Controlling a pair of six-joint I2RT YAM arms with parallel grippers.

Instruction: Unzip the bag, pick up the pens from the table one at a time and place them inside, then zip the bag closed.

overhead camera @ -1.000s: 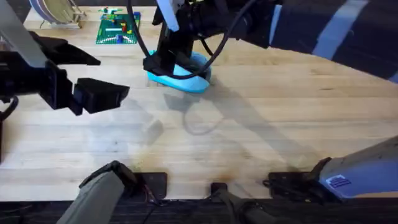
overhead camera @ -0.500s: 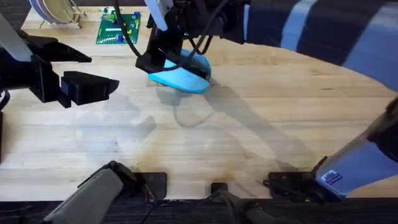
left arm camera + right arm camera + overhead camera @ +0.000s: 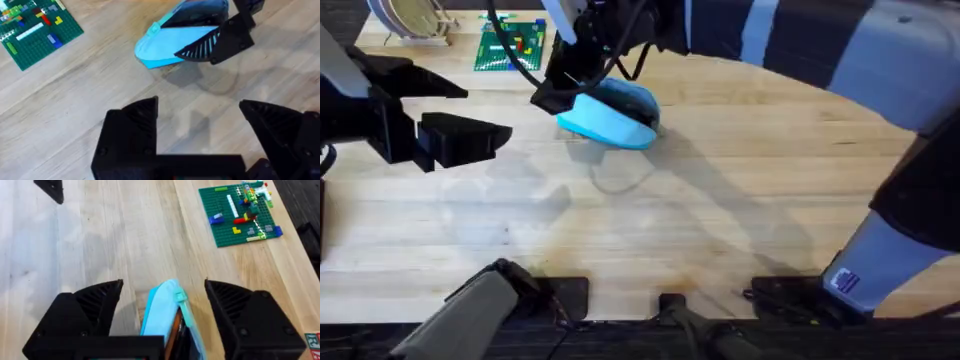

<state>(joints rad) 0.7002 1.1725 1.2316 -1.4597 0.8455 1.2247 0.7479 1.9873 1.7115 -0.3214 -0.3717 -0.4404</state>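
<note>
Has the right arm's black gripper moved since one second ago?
Yes. In the overhead view the right gripper has shifted left along the light blue fabric pouch, toward the green brick baseplate, which has stayed put.

Robotics lab bench: two arms mounted at a plank table (image 3: 740, 180), green brick baseplate (image 3: 510, 45) and a rack (image 3: 405, 20) at far edge.

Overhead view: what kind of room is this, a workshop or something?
Probably a robot lab bench: a plank wooden table, a green brick baseplate at its far edge, and a blue pouch under the right tool.
</note>
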